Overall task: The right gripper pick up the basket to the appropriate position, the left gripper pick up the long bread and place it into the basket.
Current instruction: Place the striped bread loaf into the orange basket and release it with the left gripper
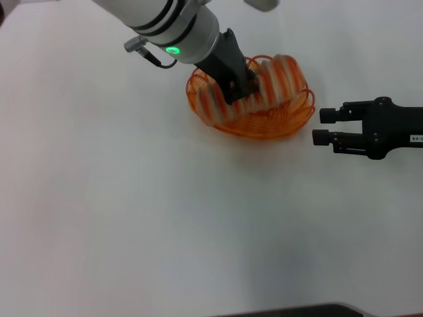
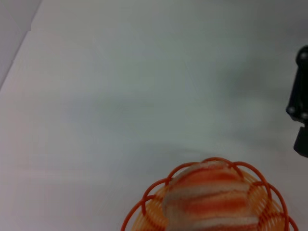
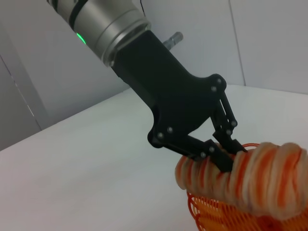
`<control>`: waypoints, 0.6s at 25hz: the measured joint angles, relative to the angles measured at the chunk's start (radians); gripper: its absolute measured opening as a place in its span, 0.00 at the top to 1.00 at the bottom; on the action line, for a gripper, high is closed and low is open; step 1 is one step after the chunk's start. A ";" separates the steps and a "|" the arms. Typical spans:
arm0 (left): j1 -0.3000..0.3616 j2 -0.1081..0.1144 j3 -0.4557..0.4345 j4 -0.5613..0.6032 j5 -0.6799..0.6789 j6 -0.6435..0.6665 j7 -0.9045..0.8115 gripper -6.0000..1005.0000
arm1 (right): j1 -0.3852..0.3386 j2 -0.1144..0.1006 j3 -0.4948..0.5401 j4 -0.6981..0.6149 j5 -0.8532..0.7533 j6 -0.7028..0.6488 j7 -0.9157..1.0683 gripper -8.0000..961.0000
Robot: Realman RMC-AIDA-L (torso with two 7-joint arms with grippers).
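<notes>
Nearest to you in the head view is the bare white desk [image 1: 165, 238], and beyond it you see the long bread [image 1: 264, 89] lying in the basket [image 1: 277, 122]. You can see the loaf's orange and cream stripes rising above the scalloped wire rim, one end tipped toward the left side of the basket and the other end raised near the far right rim. In the left wrist view you look along the long bread [image 2: 209, 199] end-on, with the basket [image 2: 262, 190] loops curving around it.

Your left hand [image 1: 239, 84] comes down over the middle of the loaf from the far left. In the right wrist view you see the left hand [image 3: 226, 153] with its fingers [image 3: 219, 158] clenched across the top of the long bread [image 3: 250, 175], grasping it while it sits above the basket [image 3: 211, 211] wires. A green light glows on the banded wrist segment behind it.

Your right hand [image 1: 322, 127] hovers just beside the basket's right end, apart from the rim. Its two fingers are spread and released, pointing toward the basket, with nothing between them. You catch the right hand [image 2: 301, 110] as a dark shape at the edge of the left wrist view, near the basket.
</notes>
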 joint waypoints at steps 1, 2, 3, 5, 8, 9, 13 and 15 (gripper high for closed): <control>0.001 0.000 -0.002 -0.002 0.000 -0.008 0.025 0.87 | 0.000 0.001 0.000 0.000 0.000 0.000 0.000 0.44; 0.001 0.000 -0.003 -0.003 -0.001 -0.013 0.040 0.87 | 0.000 0.002 0.000 0.000 0.001 0.000 0.000 0.44; 0.002 0.000 -0.006 -0.004 -0.007 -0.019 0.056 0.87 | 0.000 0.003 0.000 0.000 0.001 0.000 -0.001 0.44; 0.002 0.001 -0.009 -0.006 -0.019 -0.026 0.078 0.88 | 0.000 0.005 0.000 0.000 0.001 0.000 -0.002 0.44; -0.009 0.002 -0.002 -0.022 -0.033 -0.033 0.098 0.88 | 0.001 0.006 -0.001 -0.001 0.000 0.000 -0.002 0.44; -0.019 0.002 0.002 -0.034 -0.034 -0.032 0.100 0.88 | 0.001 0.007 -0.001 0.000 0.001 0.000 -0.002 0.44; -0.034 0.000 0.021 -0.054 -0.034 -0.024 0.100 0.88 | 0.002 0.008 -0.001 -0.001 0.001 0.000 -0.001 0.44; -0.035 -0.001 0.027 -0.052 -0.035 -0.026 0.085 0.88 | 0.002 0.008 -0.001 -0.001 0.001 0.001 -0.001 0.44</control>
